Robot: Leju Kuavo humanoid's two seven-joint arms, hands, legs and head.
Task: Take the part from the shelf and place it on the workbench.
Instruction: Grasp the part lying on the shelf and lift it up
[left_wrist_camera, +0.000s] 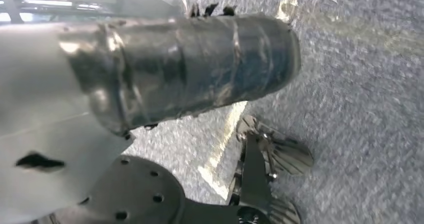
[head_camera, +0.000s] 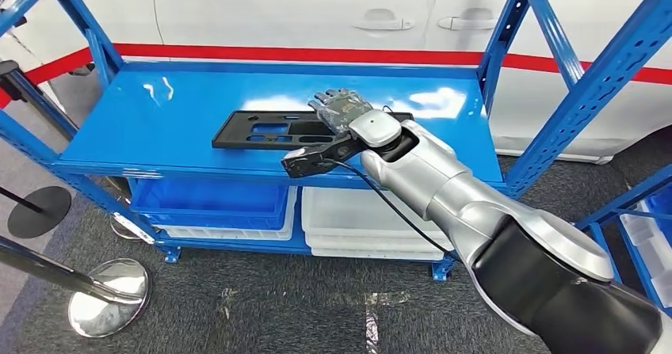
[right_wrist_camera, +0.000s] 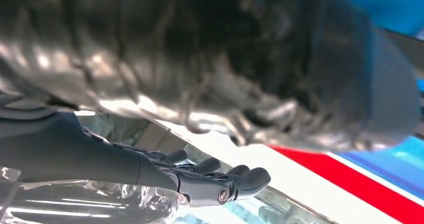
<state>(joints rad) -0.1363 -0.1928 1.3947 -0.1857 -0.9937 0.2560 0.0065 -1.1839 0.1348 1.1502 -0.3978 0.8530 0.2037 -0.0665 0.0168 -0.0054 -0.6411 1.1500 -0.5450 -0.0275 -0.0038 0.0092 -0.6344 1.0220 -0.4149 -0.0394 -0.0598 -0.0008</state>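
Observation:
A flat black plastic part (head_camera: 265,129) with several cut-outs lies on the top board of the blue shelf (head_camera: 158,108). My right hand (head_camera: 342,107) reaches in from the lower right and hovers at the part's right end, fingers spread flat with nothing in them. In the right wrist view its dark fingers (right_wrist_camera: 225,181) stretch out, slightly curved, and hold nothing. In the left wrist view, the grey ribbed cover of my left hand (left_wrist_camera: 185,68) hangs over the carpet; its fingers show at the lower middle.
Blue uprights (head_camera: 507,37) frame the shelf on both sides. A white car with a red stripe (head_camera: 317,13) stands right behind it. A blue bin (head_camera: 210,202) and white bins (head_camera: 349,221) fill the lower level. Stanchion bases (head_camera: 108,288) stand on the carpet at left.

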